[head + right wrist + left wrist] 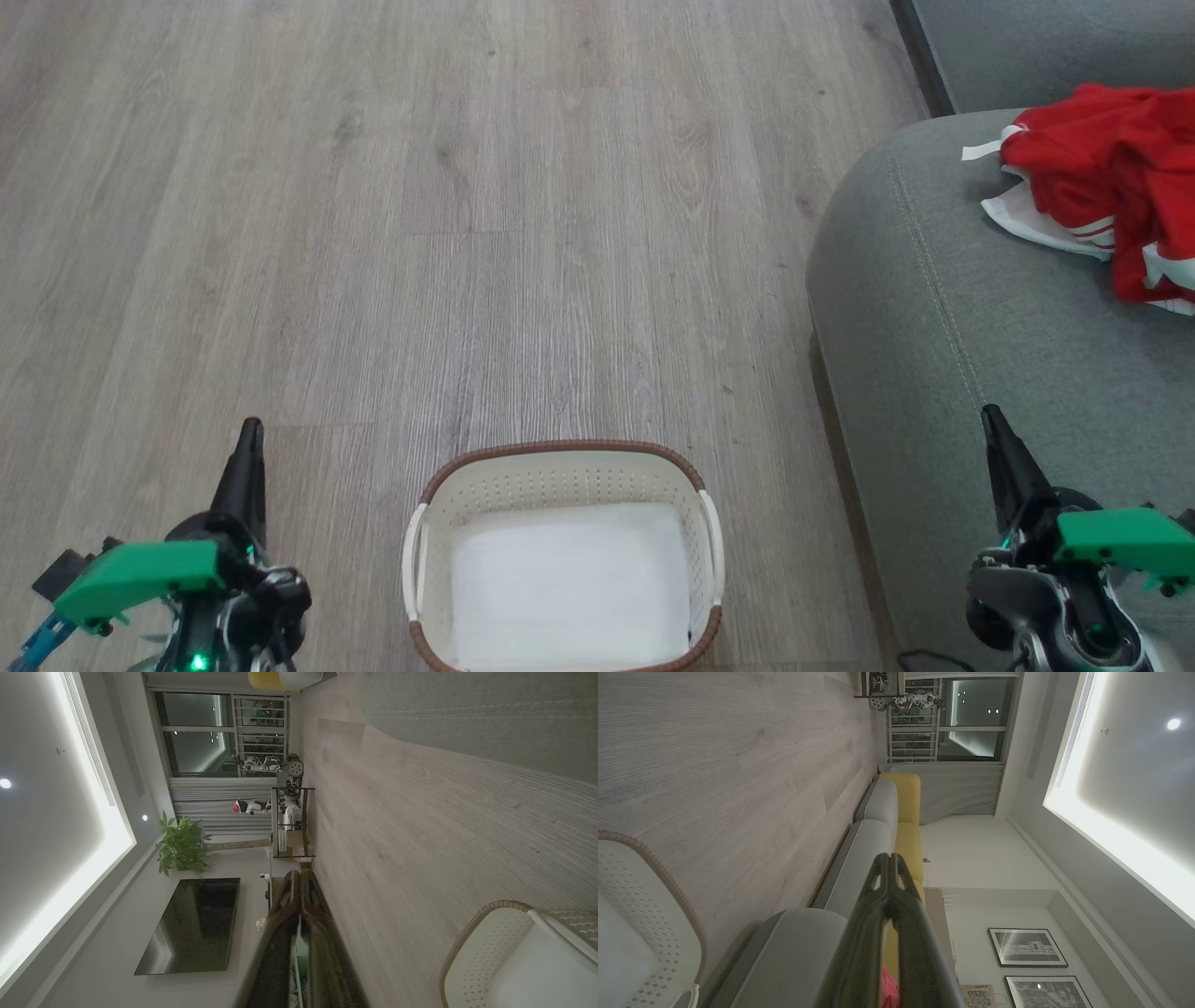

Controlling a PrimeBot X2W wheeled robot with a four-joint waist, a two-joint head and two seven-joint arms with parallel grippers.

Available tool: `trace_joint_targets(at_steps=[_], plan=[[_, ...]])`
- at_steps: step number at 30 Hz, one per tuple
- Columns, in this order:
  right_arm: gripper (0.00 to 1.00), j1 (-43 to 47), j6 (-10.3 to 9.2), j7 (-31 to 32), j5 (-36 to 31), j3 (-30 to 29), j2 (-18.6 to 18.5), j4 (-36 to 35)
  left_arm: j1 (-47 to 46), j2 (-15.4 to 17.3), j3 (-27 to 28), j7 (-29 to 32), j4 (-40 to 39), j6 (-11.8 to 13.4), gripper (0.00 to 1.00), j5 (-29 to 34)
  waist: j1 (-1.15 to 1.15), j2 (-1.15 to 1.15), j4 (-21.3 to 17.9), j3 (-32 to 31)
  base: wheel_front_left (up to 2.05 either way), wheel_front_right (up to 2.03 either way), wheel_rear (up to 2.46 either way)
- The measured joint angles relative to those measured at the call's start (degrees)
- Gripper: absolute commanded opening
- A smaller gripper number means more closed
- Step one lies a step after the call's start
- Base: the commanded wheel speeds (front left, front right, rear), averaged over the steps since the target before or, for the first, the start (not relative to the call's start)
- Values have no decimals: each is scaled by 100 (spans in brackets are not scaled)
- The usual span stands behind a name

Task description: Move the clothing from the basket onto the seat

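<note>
The red clothing (1116,177) with white trim lies bunched on the grey-green seat (980,308) at the right. On the floor at the bottom centre stands the cream basket (560,471), with only its flat white bottom inside. My left gripper (250,431) is shut, left of the basket, holding nothing. Over the seat's front part my right gripper (990,417) is shut with nothing in it. The left wrist view has the shut left gripper (889,858), the basket rim (668,877) and a sliver of clothing (889,984). In the right wrist view are the shut right gripper (299,875) and the basket (486,933).
Wood-look floor (467,233) stretches ahead and to the left. A sofa with yellow back cushions (908,812) runs beyond the seat. A shelf unit (289,821), a plant (182,847) and a dark screen (196,924) stand at the far wall.
</note>
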Motion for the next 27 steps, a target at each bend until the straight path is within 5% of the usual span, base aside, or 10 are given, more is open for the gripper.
trace_joint_targets(at_steps=[27], plan=[[0, 0, 0, 0, 0, 0, 0, 0, 0, 0, 0, 0, 0, 0, 0, 0, 0, 0, 0, 0, 0, 0, 0]])
